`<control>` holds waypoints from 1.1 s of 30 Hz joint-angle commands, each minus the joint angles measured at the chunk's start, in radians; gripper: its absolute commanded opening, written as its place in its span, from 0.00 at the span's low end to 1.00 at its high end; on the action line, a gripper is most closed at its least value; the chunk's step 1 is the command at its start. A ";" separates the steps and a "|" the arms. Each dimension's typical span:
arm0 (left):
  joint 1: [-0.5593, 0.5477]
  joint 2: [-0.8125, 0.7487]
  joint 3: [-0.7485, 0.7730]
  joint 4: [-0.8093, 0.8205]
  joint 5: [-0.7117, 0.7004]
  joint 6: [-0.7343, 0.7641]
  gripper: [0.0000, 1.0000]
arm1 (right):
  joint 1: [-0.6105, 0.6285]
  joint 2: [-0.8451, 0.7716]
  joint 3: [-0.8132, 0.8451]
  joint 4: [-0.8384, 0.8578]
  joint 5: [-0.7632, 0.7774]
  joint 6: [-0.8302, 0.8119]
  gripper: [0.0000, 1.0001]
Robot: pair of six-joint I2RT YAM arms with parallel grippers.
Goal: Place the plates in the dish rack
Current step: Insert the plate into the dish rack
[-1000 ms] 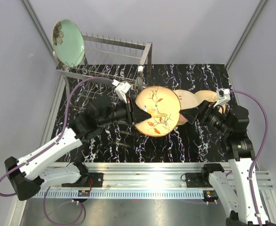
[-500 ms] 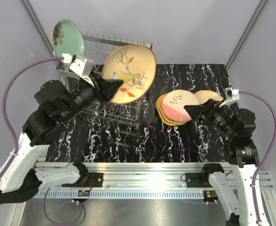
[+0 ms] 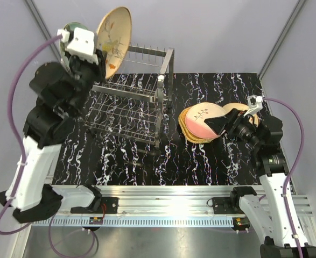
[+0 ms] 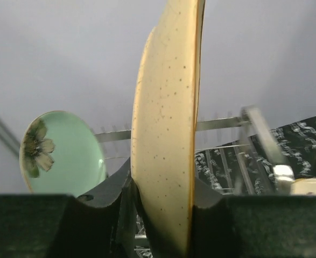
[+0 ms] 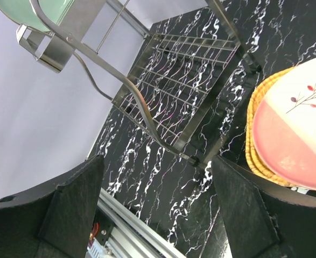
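Observation:
My left gripper (image 3: pixel 100 54) is shut on the rim of a beige floral plate (image 3: pixel 114 40), held on edge high above the left end of the dish rack (image 3: pixel 131 102). In the left wrist view the beige plate (image 4: pixel 168 134) stands upright between my jaws. A mint-green flower plate (image 4: pixel 61 153) stands in the rack's left end, mostly hidden by my arm in the top view (image 3: pixel 70 28). A pink-cream plate (image 3: pixel 203 121) tops a stack with an orange wicker plate (image 3: pixel 185 131) at the right. My right gripper (image 3: pixel 219 128) is open and empty beside that stack.
Another cream plate (image 3: pixel 237 111) lies to the right of the stack, partly hidden by my right arm. The black marbled tabletop (image 3: pixel 141 161) lies in front of the rack. Grey walls close in on the left, back and right. A metal rail (image 3: pixel 163 196) runs along the near edge.
My left arm has carried the beige floral plate left and up over the rack, and turned it on edge. My right gripper shifted slightly near the stack.

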 commanded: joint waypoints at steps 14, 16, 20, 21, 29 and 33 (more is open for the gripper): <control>0.660 0.201 0.181 0.144 0.491 -0.224 0.00 | 0.042 0.036 -0.038 0.111 -0.062 0.029 0.88; 0.682 0.208 0.182 0.156 0.542 -0.221 0.00 | 0.045 0.045 -0.036 0.111 -0.062 0.026 0.88; 0.729 0.231 0.188 0.151 0.595 -0.208 0.00 | 0.053 0.056 -0.035 0.111 -0.061 0.020 0.88; 0.743 0.233 0.182 0.153 0.621 -0.203 0.00 | 0.055 0.059 -0.033 0.108 -0.059 0.012 0.88; 0.795 0.227 0.104 0.187 0.683 -0.146 0.00 | 0.068 0.077 -0.036 0.089 -0.050 -0.005 0.88; 0.805 0.247 0.119 0.171 0.677 -0.119 0.00 | 0.074 0.095 -0.032 0.080 -0.039 -0.020 0.88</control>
